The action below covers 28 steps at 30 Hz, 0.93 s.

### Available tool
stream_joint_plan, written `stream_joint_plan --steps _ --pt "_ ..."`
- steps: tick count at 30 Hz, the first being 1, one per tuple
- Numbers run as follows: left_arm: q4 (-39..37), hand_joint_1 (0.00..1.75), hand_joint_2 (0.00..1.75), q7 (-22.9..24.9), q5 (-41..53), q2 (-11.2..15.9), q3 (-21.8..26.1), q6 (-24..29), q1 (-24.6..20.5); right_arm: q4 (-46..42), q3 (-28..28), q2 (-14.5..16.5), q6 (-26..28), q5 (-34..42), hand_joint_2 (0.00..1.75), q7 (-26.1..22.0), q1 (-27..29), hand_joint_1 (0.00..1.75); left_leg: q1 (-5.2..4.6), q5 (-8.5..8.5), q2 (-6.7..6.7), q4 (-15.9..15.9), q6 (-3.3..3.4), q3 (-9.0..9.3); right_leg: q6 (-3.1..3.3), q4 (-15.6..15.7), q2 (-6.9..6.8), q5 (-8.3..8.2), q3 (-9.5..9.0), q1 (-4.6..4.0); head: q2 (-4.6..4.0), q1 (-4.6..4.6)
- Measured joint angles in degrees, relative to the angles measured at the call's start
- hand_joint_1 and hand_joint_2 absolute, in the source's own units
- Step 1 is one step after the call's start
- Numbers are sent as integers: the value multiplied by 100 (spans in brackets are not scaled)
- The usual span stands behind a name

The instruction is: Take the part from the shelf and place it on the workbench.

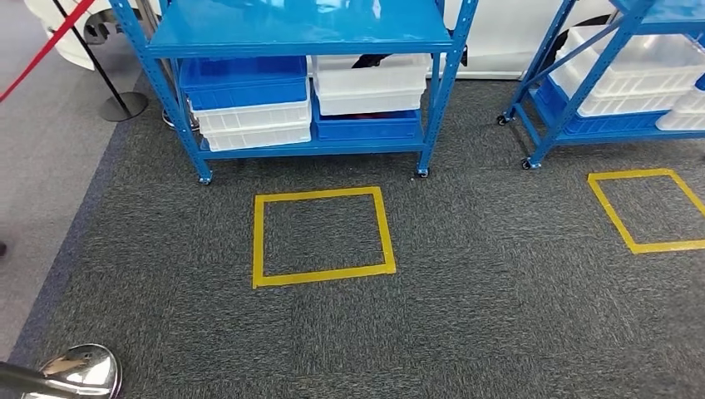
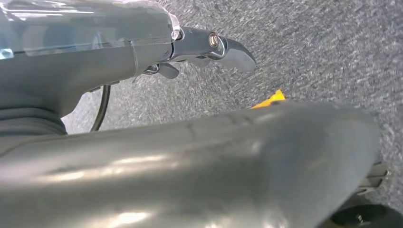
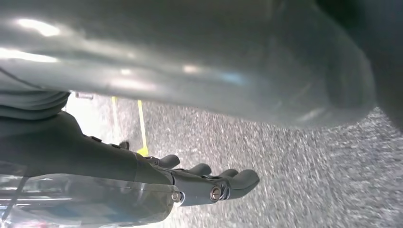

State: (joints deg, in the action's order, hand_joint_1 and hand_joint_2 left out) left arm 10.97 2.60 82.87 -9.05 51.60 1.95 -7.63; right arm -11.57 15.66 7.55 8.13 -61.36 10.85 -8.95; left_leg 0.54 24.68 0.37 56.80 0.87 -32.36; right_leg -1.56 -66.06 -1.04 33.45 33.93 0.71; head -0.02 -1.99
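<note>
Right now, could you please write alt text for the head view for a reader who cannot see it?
A blue shelf on castors holds blue and white bins above dark carpet, with a yellow tape square on the floor before it. A second blue shelf and tape square stand further right.

left shelf (image 1: 308,37) top cut by frame edge | right shelf (image 1: 619,75) cropped at corner | dark item in white bin (image 1: 370,79) too small to tell | my left hand (image 2: 209,47) blurred, thumb blocks carpet
</note>
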Motion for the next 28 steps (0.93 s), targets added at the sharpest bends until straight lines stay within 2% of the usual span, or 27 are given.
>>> stream_joint_plan --steps 1,2,3,4,6,8,9,12,16,22,24,26,28 --pt "0 0 0 0 2 0 0 2 -6 1 -1 -2 8 12 0 -27 11 0 -4 -5 -40 3 14 -12 -6 -417 65 171 215 2 0 1" --pt "0 0 0 0 3 0 0 6 -3 1 -3 -6 18 25 0 -66 20 0 -8 -6 -79 8 22 -18 -10 -734 87 251 388 2 0 1" --pt "0 0 0 0 3 0 1 10 5 1 -6 -10 28 36 0 -105 24 0 -11 -4 -124 14 22 -18 -8 -852 94 210 470 1 0 1" --pt "0 0 0 0 2 0 1 14 13 1 -10 -12 37 42 0 -143 24 0 -12 0 -162 22 17 -12 0 -742 97 63 442 2 0 1" --pt "0 0 0 0 3 -2 2 17 19 1 -16 -14 34 42 0 -217 25 0 -12 15 -228 38 -6 6 42 33 126 -385 110 3 0 1" --pt "0 0 0 -2 7 -3 2 23 17 1 -26 -11 11 49 0 -328 29 0 -34 37 -271 69 -46 -7 87 673 170 -634 -151 -3 0 0" --pt "0 0 0 -5 9 0 2 28 18 1 -33 -8 -2 54 0 -386 32 0 -46 47 -278 82 -49 -20 97 786 186 -652 -186 -6 0 0" --pt "0 0 0 -16 12 9 2 41 24 1 -51 2 -25 60 0 -487 38 0 -47 49 -272 79 -59 -33 116 799 183 -661 -175 -26 0 1" --pt "0 0 0 -11 15 9 2 43 24 1 -75 4 -41 66 0 -525 36 0 -32 28 -271 45 -107 -12 164 792 180 -661 -173 -46 0 0" --pt "0 0 0 71 -29 9 29 47 25 1 -99 4 -4 77 0 -581 36 0 -25 19 -272 32 -146 -5 181 784 180 -658 -171 -52 0 1" --pt "0 0 0 112 -69 17 72 43 27 1 -122 14 26 79 0 -605 36 0 -36 18 -273 37 -105 -12 158 812 176 -678 -180 -32 0 -1" --pt "0 0 0 128 -90 17 112 33 29 1 -142 28 60 84 0 -618 35 0 -11 -60 -265 -81 -50 35 118 839 171 -673 -203 -34 0 -1" --pt "0 0 0 130 -102 9 133 25 28 1 -160 32 81 89 0 -621 33 0 32 -160 -252 -231 -30 95 94 738 166 -544 -175 -48 0 0"
